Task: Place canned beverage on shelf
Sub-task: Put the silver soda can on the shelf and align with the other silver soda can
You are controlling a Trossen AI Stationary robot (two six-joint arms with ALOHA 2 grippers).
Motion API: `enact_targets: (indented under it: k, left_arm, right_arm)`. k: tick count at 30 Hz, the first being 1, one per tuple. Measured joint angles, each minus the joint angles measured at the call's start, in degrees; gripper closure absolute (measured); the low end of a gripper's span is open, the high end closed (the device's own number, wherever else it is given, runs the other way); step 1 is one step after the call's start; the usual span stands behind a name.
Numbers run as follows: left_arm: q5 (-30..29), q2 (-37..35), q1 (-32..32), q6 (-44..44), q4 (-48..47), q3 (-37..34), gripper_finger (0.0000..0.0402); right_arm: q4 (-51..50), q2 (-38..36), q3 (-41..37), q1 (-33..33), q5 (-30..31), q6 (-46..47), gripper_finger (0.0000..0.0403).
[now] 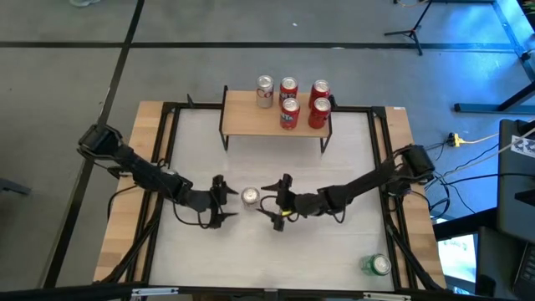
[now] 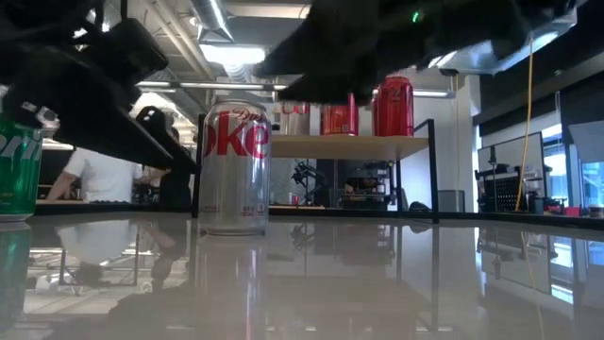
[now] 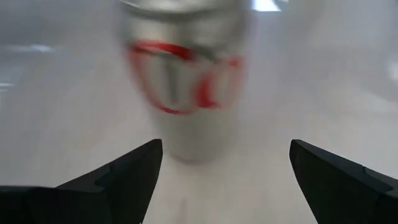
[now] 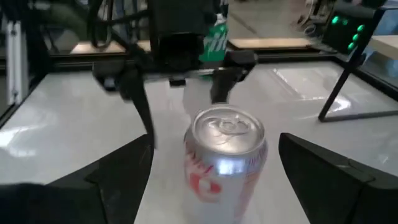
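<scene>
A silver diet cola can [image 1: 250,196] stands upright on its base on the white tabletop between my two grippers; it also shows in the low view [image 2: 233,165]. My left gripper [image 1: 227,201] is open just to the can's left, with the can [image 3: 186,81] ahead of its fingertips. My right gripper [image 1: 269,206] is open just to the can's right, with the can [image 4: 225,162] still ahead of its fingertips. The shelf [image 1: 251,124], a small wood-topped stand on black legs, stands at the table's far edge.
The shelf carries one silver can [image 1: 264,90] and several red cans [image 1: 289,113], mostly on its right half. A green soda can [image 1: 376,265] stands at the table's near right corner. The black table frame [image 1: 167,134] runs along both sides. A person shows in the room behind [image 2: 94,175].
</scene>
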Motion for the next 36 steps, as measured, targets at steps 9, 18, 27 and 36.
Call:
enact_targets:
  k: [9,18,27,36]
  left_arm:
    - [10.41,1.05,3.89,9.5,4.35,-0.02,0.006]
    - [19.37,1.06,4.57,9.02,6.6,-0.02,0.006]
    - [17.87,1.06,3.04,4.64,4.78,-0.02,0.006]
    - [2.51,1.06,3.08,4.07,2.01,-0.04,0.006]
  right_arm:
    - [0.74,5.81,-0.07,-2.03,-2.0,-3.36,0.0059]
    - [-9.02,3.41,-0.07,-2.96,5.1,-5.51,0.0059]
    - [-13.34,-3.92,-0.07,-1.36,2.43,-0.12,0.0059]
    - [7.48,4.19,-0.07,-1.61,4.59,-0.61,0.0059]
